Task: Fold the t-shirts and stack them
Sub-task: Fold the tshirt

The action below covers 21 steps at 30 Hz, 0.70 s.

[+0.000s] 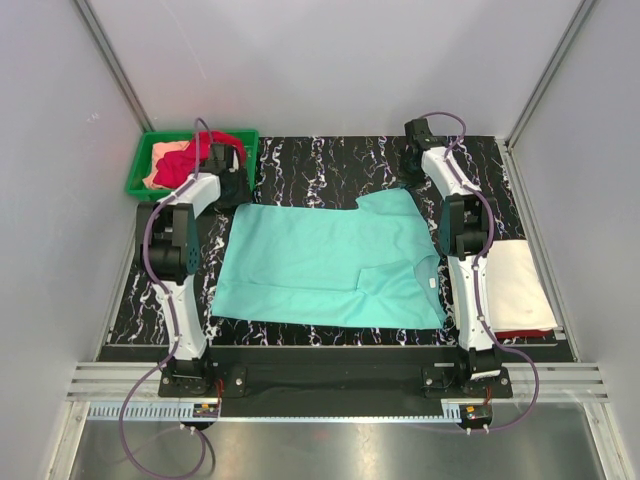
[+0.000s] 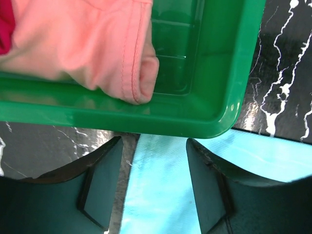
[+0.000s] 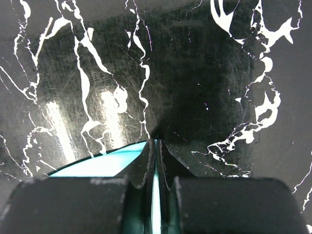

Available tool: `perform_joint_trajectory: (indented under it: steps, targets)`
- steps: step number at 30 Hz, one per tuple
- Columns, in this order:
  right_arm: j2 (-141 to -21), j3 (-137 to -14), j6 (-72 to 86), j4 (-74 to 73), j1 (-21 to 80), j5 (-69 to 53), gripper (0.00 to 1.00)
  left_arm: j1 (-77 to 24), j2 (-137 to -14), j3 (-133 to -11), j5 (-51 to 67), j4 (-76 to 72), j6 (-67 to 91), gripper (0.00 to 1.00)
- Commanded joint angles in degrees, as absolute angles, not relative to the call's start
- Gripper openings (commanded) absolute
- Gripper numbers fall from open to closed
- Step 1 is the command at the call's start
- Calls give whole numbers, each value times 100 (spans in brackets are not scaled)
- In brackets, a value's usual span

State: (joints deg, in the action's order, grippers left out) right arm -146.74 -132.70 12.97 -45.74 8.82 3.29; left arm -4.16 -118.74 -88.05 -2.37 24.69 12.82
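Here, my right fingers (image 3: 168, 168) pinch the mint-teal t-shirt (image 1: 320, 262); my left fingers (image 2: 100, 180) stand apart below the green tray (image 2: 239, 87).

Pale grey walls (image 1: 330, 60) and slanted aluminium posts (image 1: 112, 62) enclose a glossy black table (image 1: 320, 165) veined with white.

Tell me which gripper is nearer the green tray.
Left. The left gripper hovers open at the near corner of the tray; the right gripper is across the table at the far right, pinching the teal shirt.
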Motion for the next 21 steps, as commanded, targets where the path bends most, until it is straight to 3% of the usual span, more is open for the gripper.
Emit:
perform_joint_trajectory:
  steps: [1,11,16,17,21]
  targets:
    - [-14142,-13280,1389,-4491,861,176,4,-501,-12032,-9035,-316,2531,1784,58]
    - [-13887,-12938,1353,-4324,853,220,2,-545,-12384,-9228,-352,2751,2302,48]
    - [-13773,-12788,1441,-4420,791,185,0,-545,-12428,-9290,-282,2786,2285,27]
    - [-13755,-12779,1476,-4430,774,124,0,-545,-12410,-9290,-316,2838,2268,12]
    - [-13449,-12648,1766,-4439,651,-139,0,-545,-12130,-9001,-351,2690,2189,5]
